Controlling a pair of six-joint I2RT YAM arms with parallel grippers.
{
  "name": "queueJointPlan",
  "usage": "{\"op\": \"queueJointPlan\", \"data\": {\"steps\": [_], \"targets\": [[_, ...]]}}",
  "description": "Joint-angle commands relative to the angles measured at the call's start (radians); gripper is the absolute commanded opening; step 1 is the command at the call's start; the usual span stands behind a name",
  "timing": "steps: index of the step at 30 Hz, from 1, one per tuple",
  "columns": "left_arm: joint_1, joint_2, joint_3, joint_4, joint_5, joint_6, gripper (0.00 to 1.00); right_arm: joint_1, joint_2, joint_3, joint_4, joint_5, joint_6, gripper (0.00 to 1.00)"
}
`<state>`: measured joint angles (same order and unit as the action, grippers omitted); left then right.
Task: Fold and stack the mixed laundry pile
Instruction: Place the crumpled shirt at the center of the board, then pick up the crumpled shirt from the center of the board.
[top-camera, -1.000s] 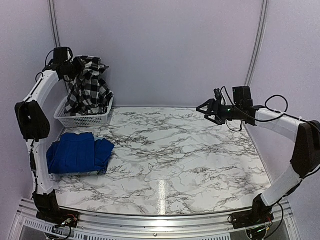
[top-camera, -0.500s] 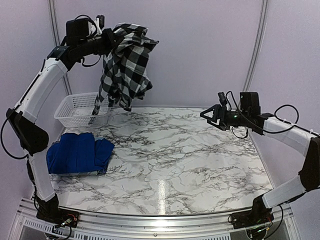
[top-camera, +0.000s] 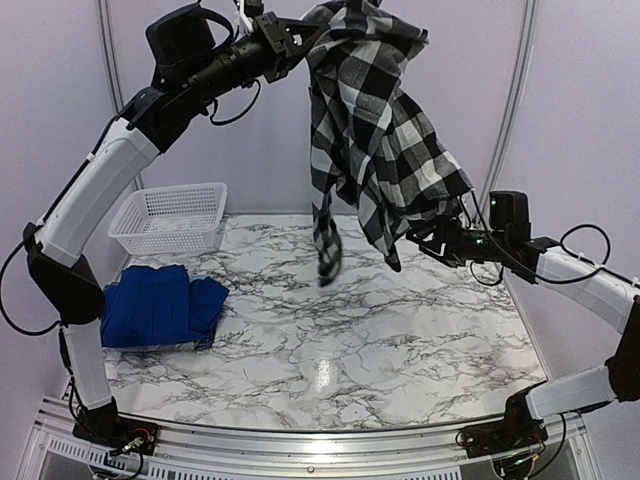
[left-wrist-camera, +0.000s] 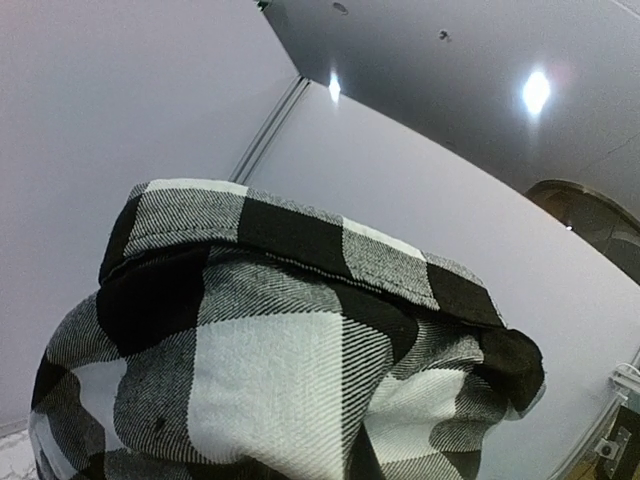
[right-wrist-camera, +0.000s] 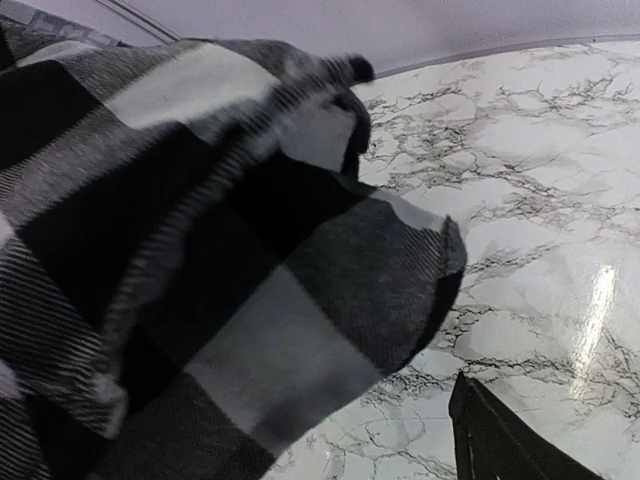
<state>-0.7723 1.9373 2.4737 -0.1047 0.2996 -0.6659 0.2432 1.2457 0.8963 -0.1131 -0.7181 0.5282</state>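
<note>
Swung up and to the right since half a second ago, well clear of the white basket (top-camera: 165, 235) and out over the middle of the table (top-camera: 400, 340). Grips, at the left gripper (top-camera: 296, 38), a bunched fold of the black-and-white flannel shirt (top-camera: 375, 130). Fingers buried in cloth in the left wrist view, yet plainly clamped, given the whole garment dangling from that point. Hangs long and twisted, one tail low over the marble; hard to tell whether touching. Brushes the right gripper (top-camera: 432, 238) at the lower right hem. Cloth drapes across the right wrist view with only one dark finger (right-wrist-camera: 495, 440) showing, yet the gripper is open. Further out, at the near left, lies the royal-blue shirt (top-camera: 160, 305), already folded flat.

Step in hand, by judgement: spreading the flannel for folding. Next calls for opening the left gripper and letting the shirt drop onto open marble.
</note>
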Motion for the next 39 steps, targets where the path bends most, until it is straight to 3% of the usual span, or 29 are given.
{"op": "queueJointPlan", "data": {"steps": [1, 4, 5, 6, 8, 9, 10, 13, 17, 21, 27, 31, 39], "targets": [[-0.005, 0.012, 0.003, 0.209, 0.023, -0.101, 0.0, 0.003, -0.035, -0.016, 0.025, 0.023, 0.019, 0.83], [0.023, -0.022, -0.157, 0.174, -0.013, -0.132, 0.0, -0.001, -0.047, -0.015, 0.011, 0.051, 0.017, 0.83], [0.045, -0.032, -0.22, 0.131, -0.034, -0.148, 0.05, -0.002, -0.054, -0.014, -0.002, 0.061, 0.013, 0.83], [0.071, -0.038, -0.272, 0.041, -0.058, -0.164, 0.25, -0.004, -0.065, -0.011, -0.021, 0.071, 0.007, 0.83], [0.127, -0.046, -0.36, -0.114, -0.068, -0.124, 0.77, -0.006, -0.087, -0.011, -0.083, 0.099, -0.02, 0.84], [0.141, -0.06, -0.398, -0.191, -0.1, -0.057, 0.95, -0.006, -0.1, -0.011, -0.12, 0.12, -0.039, 0.84], [0.142, -0.084, -0.442, -0.253, -0.169, 0.015, 0.98, -0.007, -0.109, -0.014, -0.155, 0.142, -0.059, 0.84], [0.138, -0.176, -0.621, -0.335, -0.421, 0.186, 0.99, -0.007, -0.131, -0.038, -0.25, 0.207, -0.117, 0.84], [0.138, -0.243, -0.755, -0.376, -0.506, 0.309, 0.99, -0.006, -0.128, -0.073, -0.32, 0.262, -0.166, 0.84], [0.139, -0.28, -0.884, -0.361, -0.442, 0.324, 0.99, 0.007, -0.085, -0.067, -0.314, 0.254, -0.186, 0.83], [0.109, -0.162, -0.94, -0.365, -0.172, 0.339, 0.99, 0.155, 0.106, 0.061, -0.316, 0.321, -0.236, 0.81], [0.024, -0.043, -0.898, -0.389, -0.232, 0.376, 0.98, 0.253, 0.245, 0.199, -0.384, 0.441, -0.296, 0.81], [0.013, 0.159, -0.798, -0.418, -0.217, 0.332, 0.95, 0.394, 0.451, 0.426, -0.548, 0.765, -0.456, 0.91]]}}
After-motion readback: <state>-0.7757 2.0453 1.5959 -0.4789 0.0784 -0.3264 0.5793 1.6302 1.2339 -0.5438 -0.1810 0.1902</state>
